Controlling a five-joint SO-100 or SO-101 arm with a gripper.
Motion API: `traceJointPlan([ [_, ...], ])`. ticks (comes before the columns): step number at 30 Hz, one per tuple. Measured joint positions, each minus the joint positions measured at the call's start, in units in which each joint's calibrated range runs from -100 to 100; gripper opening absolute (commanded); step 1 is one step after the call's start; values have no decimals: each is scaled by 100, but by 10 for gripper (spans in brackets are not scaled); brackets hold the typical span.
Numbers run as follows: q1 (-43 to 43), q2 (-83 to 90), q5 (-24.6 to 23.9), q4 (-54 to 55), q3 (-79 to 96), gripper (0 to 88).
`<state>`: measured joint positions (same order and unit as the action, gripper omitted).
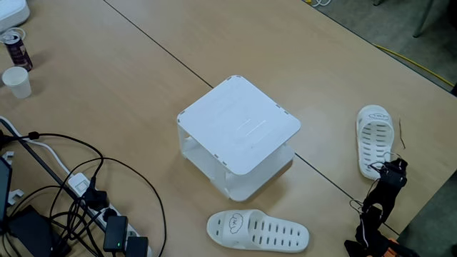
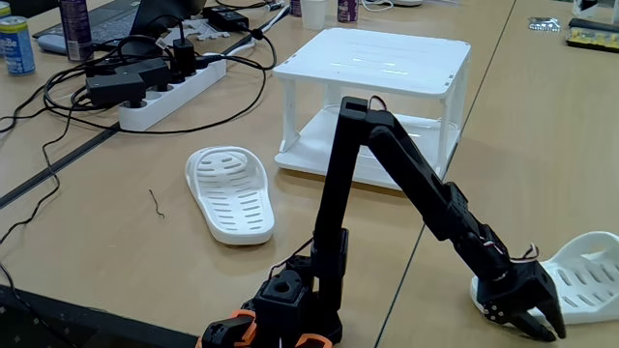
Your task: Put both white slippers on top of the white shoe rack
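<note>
The white shoe rack (image 1: 239, 132) (image 2: 372, 58) stands mid-table with nothing on its top shelf. One white slipper (image 1: 257, 230) (image 2: 230, 191) lies flat on the table beside the rack. The other white slipper (image 1: 375, 135) (image 2: 585, 275) lies further off, near the table's edge. My black gripper (image 1: 391, 170) (image 2: 527, 324) is low at the end of this second slipper. Its jaws point down and stand a little apart, right against the slipper's rim. Both slippers rest on the table.
A power strip (image 2: 160, 92) with tangled black cables (image 1: 78, 193) lies on the table's far side from the arm. A paper cup (image 1: 17, 81) and a can (image 1: 16, 46) stand in a corner. The arm's base (image 2: 285, 309) sits at the table's edge.
</note>
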<state>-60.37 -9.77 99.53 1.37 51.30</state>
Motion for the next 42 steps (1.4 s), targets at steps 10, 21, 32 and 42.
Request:
traceJointPlan([
  [10,1311,437,0,0,189,13],
  [21,2292,462,0,0,171,14],
  [32,2974,25,0,0,-943,14],
  [42,2996,148,0,0,-1384,14],
])
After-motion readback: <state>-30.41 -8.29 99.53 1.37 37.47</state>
